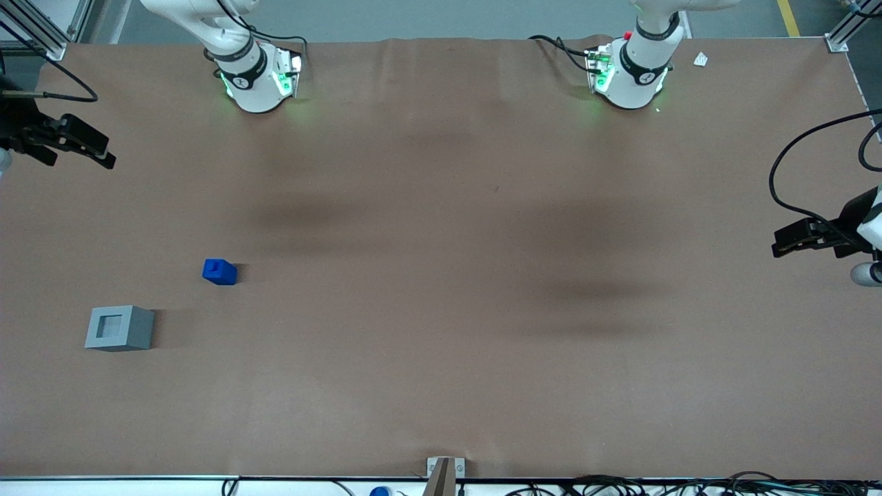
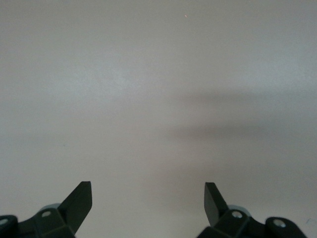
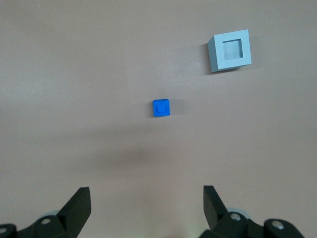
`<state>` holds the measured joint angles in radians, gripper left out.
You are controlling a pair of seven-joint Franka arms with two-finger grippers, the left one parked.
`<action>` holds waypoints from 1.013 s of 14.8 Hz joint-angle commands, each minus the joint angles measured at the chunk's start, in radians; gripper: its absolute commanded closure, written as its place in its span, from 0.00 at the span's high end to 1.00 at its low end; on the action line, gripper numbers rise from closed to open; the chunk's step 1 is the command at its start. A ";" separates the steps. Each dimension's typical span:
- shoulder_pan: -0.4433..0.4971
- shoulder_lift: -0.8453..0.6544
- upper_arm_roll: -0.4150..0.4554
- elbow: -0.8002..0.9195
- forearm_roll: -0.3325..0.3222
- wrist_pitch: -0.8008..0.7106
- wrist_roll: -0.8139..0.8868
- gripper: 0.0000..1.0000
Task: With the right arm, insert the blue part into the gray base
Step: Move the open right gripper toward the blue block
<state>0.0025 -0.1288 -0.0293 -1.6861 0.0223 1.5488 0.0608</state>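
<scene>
Brown paper-like covering spreads over the whole worktop (image 1: 441, 275), with soft dark shadows across its middle. In the front view the small bright blue plastic block (image 1: 220, 271) sits at centre left of the frame, its raised stub facing up. The plain gray box-shaped base (image 1: 120, 328) stands at lower left of that frame, nearer the front camera than the blue block and well apart from it, toward the working arm's end of the worktop. Its square recess faces up and holds nothing. The white jointed right arm (image 1: 238, 58) rises from its base at upper left of the front view, and its black two-finger gripper (image 1: 76, 142) hangs at the left edge, farther from the front camera than both blocks and well apart from them.

The right wrist view looks down on both pieces at once: the blue block (image 3: 161, 107) with its stub seen from above, and the gray base (image 3: 229, 50) with its pale recess open. There the gripper (image 3: 146, 206) shows its jaws spread wide with only bare worktop between them, the blue block well clear of the tips. The left wrist view shows only plain worktop surface and neither block.
</scene>
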 commanded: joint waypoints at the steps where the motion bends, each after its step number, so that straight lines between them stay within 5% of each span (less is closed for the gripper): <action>1: 0.004 -0.025 0.002 -0.034 -0.004 -0.003 -0.001 1.00; 15: -0.007 0.141 -0.004 -0.037 -0.025 0.119 0.000 1.00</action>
<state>-0.0004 -0.0070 -0.0369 -1.7194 0.0127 1.6566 0.0609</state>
